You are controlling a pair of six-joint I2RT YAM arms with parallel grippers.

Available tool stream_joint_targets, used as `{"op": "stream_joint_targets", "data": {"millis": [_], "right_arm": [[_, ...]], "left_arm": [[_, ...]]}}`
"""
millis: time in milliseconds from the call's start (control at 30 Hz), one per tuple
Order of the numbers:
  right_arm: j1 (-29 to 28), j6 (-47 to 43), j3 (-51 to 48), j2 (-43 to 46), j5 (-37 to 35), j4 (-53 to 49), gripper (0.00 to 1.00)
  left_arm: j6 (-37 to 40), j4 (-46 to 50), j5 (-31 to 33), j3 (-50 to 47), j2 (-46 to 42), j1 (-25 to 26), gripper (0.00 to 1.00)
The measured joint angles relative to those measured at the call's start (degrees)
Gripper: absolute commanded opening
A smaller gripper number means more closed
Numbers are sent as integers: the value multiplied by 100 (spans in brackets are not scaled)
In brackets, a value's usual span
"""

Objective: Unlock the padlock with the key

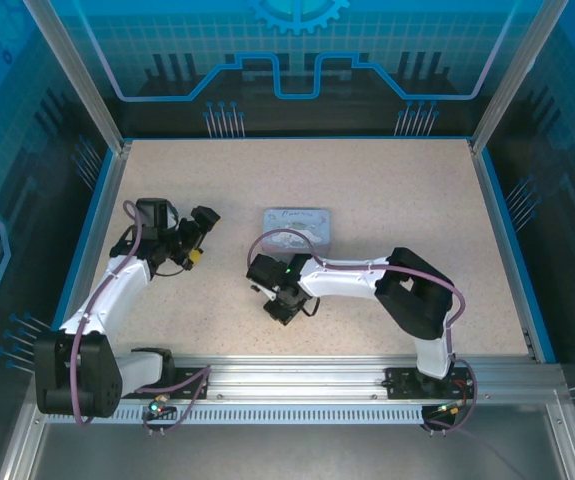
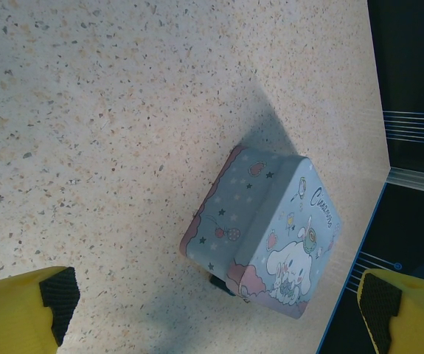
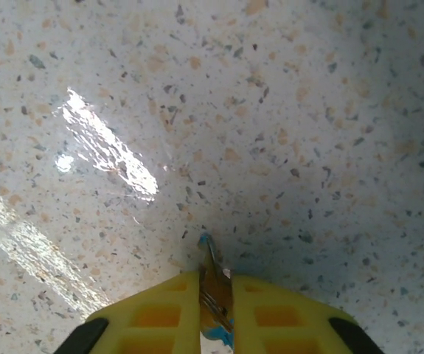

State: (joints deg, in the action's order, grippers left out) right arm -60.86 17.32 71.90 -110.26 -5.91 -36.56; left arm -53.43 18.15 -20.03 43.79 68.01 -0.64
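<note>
My right gripper [image 3: 216, 287] is shut on the key [image 3: 212, 264], a thin brass-coloured metal blade pinched edge-on between the yellow fingers [image 3: 160, 310]. The key's tip points down at the speckled tabletop just ahead. From above, the right gripper [image 1: 282, 300] sits low on the table, in front of the pale-blue tin [image 1: 298, 225]. A small dark corner, apparently the padlock [image 2: 221, 283], peeks out from under the tin's [image 2: 270, 228] near edge. My left gripper [image 2: 216, 304] stands wide open with nothing between its pads [image 2: 58, 292], left of the tin [image 1: 199, 236].
The speckled table [image 1: 387, 180] is ringed by a blue border and aluminium posts. Its right edge [image 2: 359, 243] runs well to the right of the tin. The right arm's elbow [image 1: 417, 295] bends over the near right of the table.
</note>
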Motion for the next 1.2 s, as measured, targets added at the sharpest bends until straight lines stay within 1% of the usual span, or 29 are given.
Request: {"op": "stream_joint_targets", "data": {"millis": [67,133,333,467,567,633,733,833,900,1067,1200], "right_arm": [[0,46,4,39,-66,42,2],[2,70,-15,61,-92,70,0],[94,122,-332,372,-4,146,0],[358,181,-544,820,254,208,0],[691,221,-785,1331,634,413,0],[968,243,-960,1670,977,603,0],[1519,317,-1283,2146,1641,994,0],[2107,509,-1576,2470,2216,1364,0],[2474,715,-1773,2656,2562,1628,0],[3123,1567,-2306,3123,3091,2514,0],[3281,2409,-2594,3348,3152,3202,0]], "left_arm": [[0,0,-2,0,-13,0,99],[0,0,-4,0,-28,0,99],[83,2,-90,0,-37,0,99],[155,-2,-256,0,-37,7,99],[238,-11,-348,2,-37,122,99],[258,-59,-398,11,-37,330,99],[254,-221,-470,55,-22,820,99],[205,-566,-516,116,120,1333,99],[44,-861,-514,114,271,1617,99],[-743,-1902,-387,-136,479,2068,96],[-1443,-2498,-136,-271,544,2341,94]]}}
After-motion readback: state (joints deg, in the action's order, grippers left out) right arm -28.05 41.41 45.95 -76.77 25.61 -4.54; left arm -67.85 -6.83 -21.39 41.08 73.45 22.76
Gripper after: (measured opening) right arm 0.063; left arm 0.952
